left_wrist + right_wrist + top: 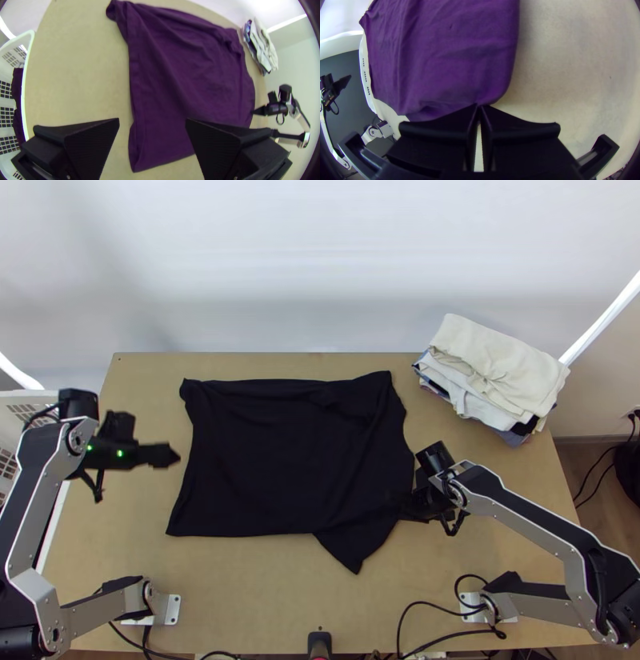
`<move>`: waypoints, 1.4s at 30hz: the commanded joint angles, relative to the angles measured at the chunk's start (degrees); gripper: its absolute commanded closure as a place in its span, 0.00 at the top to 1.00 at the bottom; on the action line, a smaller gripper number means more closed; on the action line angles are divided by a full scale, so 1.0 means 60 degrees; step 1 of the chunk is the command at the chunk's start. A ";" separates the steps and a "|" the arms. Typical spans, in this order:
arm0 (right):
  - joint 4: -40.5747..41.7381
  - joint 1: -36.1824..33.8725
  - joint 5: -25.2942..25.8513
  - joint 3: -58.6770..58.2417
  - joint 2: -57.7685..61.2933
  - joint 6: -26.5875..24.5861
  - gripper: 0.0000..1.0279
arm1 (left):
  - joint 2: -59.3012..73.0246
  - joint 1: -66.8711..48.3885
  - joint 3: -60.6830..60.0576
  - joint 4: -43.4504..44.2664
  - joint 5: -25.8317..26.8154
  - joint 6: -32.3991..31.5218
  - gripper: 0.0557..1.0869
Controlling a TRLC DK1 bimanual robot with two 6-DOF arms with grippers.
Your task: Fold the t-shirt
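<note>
Seeing the dark t-shirt [288, 452] lying mostly spread over the middle of the bench [256, 596], rumpling a little at its far left corner and poking one pointed corner [350, 552] out past the near edge, right of the middle. Finding the left pincer [171, 455] hovering just left of the t-shirt, fingers standing wide apart in its own wrist view. Finding the right pincer [406, 502] resting at the right side of the t-shirt, toward the near end, fingertips closing together and clamping on the cloth's edge, with creases running beside them. Noticing a pile of folded clothes [496, 368] sitting at the far right of the bench, showing cream cloth on top. Noticing too a white basket [27, 70] standing beside the bench at the left, holding dark cloth [18, 103].
</note>
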 commanded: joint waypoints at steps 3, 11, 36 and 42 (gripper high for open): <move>0.0220 0.0199 0.0086 -0.0237 -0.0185 0.0135 0.03 | -0.0113 -0.0314 -0.1019 -0.0954 -0.0848 0.1724 0.94; 0.0220 0.0199 0.0100 -0.0149 -0.0170 0.0135 0.03 | -0.0289 -0.0636 -0.2454 -0.1013 -0.1756 0.2544 0.89; 0.0307 0.0214 0.0188 -0.0135 -0.0185 0.0208 0.03 | 0.0253 -0.0870 -0.2689 0.0217 -0.1859 0.2295 0.64; 0.0410 0.0272 0.0232 -0.0135 -0.0156 0.0282 0.03 | 0.0605 -0.0856 -0.2279 0.0305 -0.1595 0.1987 0.64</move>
